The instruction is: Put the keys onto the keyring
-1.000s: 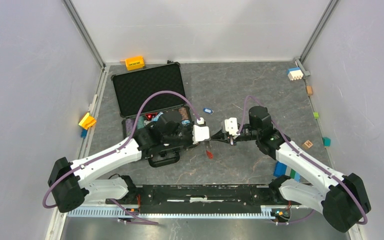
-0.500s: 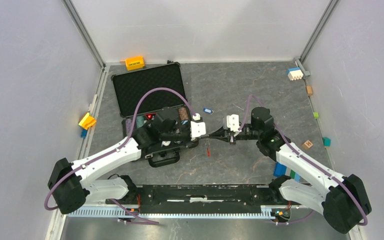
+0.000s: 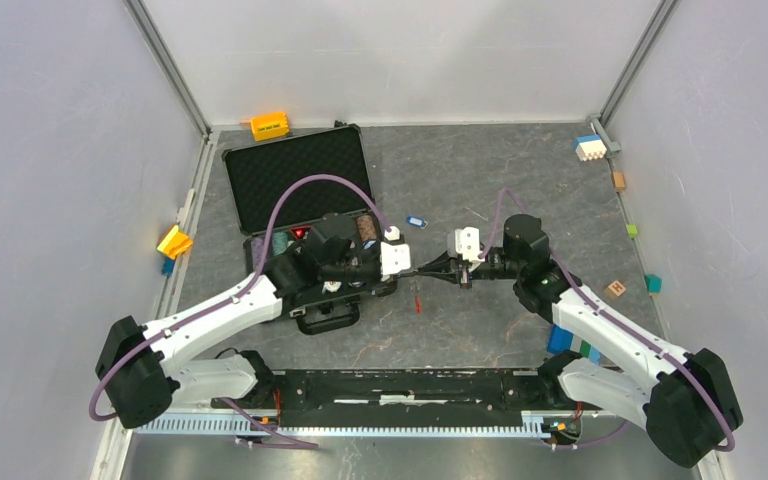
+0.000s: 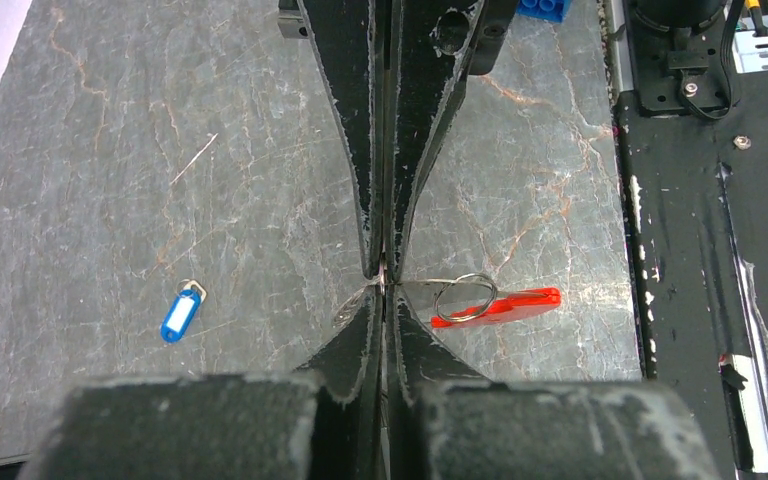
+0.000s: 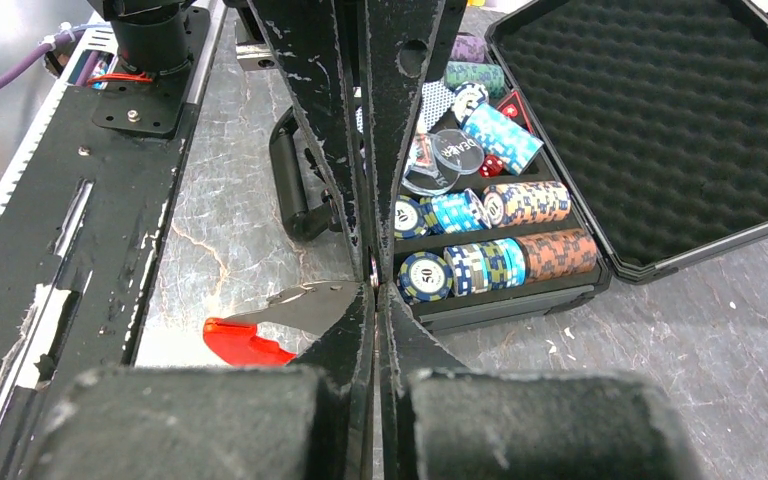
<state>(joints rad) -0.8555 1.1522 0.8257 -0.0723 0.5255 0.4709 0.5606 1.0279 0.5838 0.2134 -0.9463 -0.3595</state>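
I have the left end effector (image 4: pixel 384 297) and the right end effector (image 5: pixel 376 296) both clamped shut, tip to tip, on the keyring (image 4: pixel 510 303), while the blue key (image 4: pixel 180 313) tag lies loose on the bench (image 4: pixel 110 150) beyond them, so any twist could slip that thin pinch.

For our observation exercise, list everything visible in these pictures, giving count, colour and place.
open hard case with foam lining: one, black, left rear of table.
round striped poker chips: many, mixed colours, in the case.
flat key tag of blue plastic: one, blue, on table right of case.
keyring of silvery metal with flat key: one, red plastic head, hanging at the fingertips.
plastic toy blocks: several; orange rear, yellow left, white-blue rear right, others right.
stone-patterned table: one, grey.
left gripper, right gripper: two, black, shut on keyring, tips meeting.
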